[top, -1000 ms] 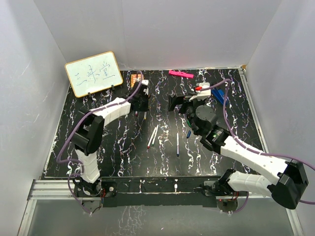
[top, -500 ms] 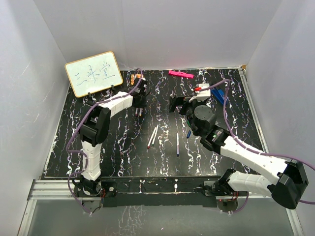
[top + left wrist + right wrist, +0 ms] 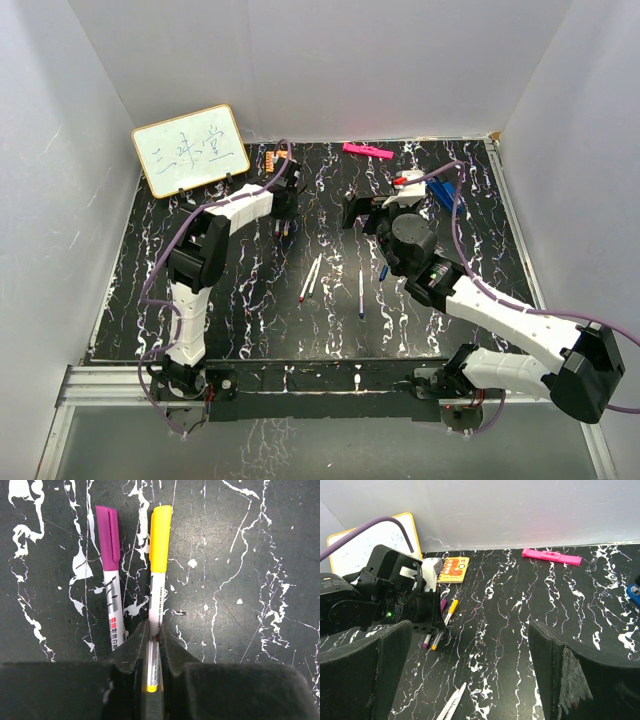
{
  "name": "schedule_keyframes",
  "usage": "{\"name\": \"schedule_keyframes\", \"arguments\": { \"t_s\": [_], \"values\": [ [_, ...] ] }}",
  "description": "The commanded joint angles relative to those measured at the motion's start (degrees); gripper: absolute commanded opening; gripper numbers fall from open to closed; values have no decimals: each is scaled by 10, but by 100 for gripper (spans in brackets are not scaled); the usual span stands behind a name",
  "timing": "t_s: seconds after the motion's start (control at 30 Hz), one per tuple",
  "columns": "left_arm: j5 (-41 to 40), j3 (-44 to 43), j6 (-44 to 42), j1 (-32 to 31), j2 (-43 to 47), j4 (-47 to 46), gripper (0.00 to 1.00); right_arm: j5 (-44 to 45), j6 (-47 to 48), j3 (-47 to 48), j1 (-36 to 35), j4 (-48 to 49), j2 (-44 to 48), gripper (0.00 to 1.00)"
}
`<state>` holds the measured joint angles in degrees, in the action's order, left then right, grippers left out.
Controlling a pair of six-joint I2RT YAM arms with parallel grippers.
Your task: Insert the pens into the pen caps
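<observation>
The left pincer [image 3: 153, 630] was pinching the barrel of a thin white marker pen with a yellow plastic cap [image 3: 160, 545], gripping it close to its yellow rear end. The pen lay along the black counter with white marble veining [image 3: 250, 580], cap pointing away from the wrist. Just beside it and nearly parallel lay a thin white marker pen with a purple plastic cap [image 3: 111, 570], outside the black fingers [image 3: 131, 647]. From overhead, these two capped pens sat toward the back left of the counter, near a wood-framed whiteboard [image 3: 190, 150]. The right pincer [image 3: 470, 650] was spread wide with nothing between its pads, held above the counter right of centre. A pair of thin white pens with small coloured tips [image 3: 311, 277] lay close together near mid-counter, with a third thin white pen with a dark tip [image 3: 361, 293] apart to their right. A flat pink bar-shaped marker [image 3: 367, 151] rested by the back wall.
</observation>
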<state>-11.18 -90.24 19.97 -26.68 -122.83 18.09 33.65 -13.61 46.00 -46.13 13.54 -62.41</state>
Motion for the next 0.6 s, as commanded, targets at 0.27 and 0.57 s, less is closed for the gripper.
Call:
{"name": "schedule_keyframes", "arguments": {
  "t_s": [0.27, 0.57],
  "values": [
    [14, -19, 9, 5, 7, 24, 6, -8, 1, 8, -2, 16, -6, 98],
    [12, -13, 6, 5, 34, 12, 17, -9, 4, 9, -2, 24, -5, 98]
  ]
}}
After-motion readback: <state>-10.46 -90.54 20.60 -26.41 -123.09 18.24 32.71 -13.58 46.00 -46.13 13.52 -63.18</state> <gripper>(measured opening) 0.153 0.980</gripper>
